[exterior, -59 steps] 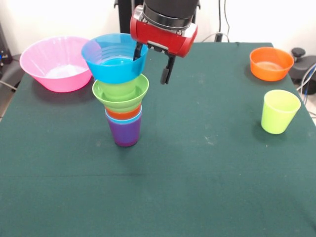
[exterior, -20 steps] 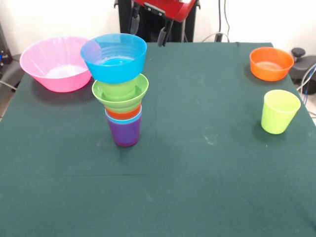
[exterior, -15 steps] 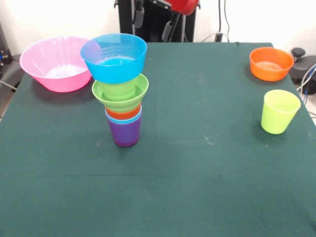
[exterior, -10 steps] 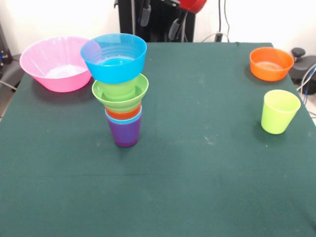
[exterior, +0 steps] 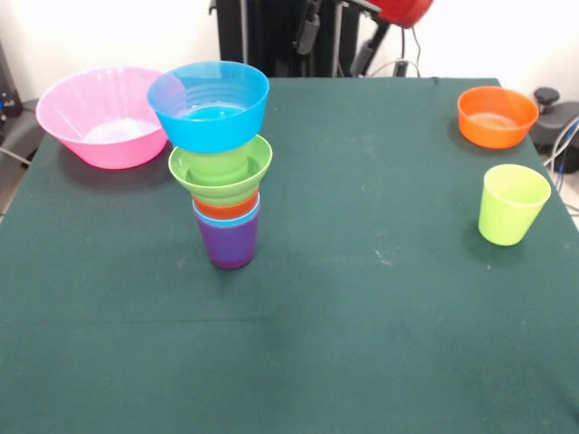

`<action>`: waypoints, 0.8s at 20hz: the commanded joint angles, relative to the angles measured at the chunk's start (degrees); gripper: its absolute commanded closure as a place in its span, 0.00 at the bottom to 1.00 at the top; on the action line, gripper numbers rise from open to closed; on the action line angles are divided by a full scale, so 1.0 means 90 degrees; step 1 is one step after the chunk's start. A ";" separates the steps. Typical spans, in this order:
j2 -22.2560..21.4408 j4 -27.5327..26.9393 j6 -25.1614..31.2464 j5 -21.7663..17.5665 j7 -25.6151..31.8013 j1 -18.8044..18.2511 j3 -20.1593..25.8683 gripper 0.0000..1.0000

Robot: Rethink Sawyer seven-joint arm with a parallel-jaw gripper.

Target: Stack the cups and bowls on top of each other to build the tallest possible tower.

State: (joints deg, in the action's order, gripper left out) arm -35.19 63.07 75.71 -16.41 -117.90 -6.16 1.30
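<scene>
While the gripper sits high at the top edge of the front view, its two black fingers spread apart and holding nothing, the tower stands on the green table left of centre: purple cup at the base, light blue and orange rims above it, then a green bowl and a blue bowl on top. Apart from the stack, a pink bowl lies at far left, an orange bowl at far right, and a yellow-green cup stands upright just in front of the orange bowl.
</scene>
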 commanded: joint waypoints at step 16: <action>0.1132 -0.0130 -0.0699 0.0398 -0.1454 0.0665 0.0035 0.00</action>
State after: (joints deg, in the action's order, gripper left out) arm -28.70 62.94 75.56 -13.60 -118.14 -1.61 0.48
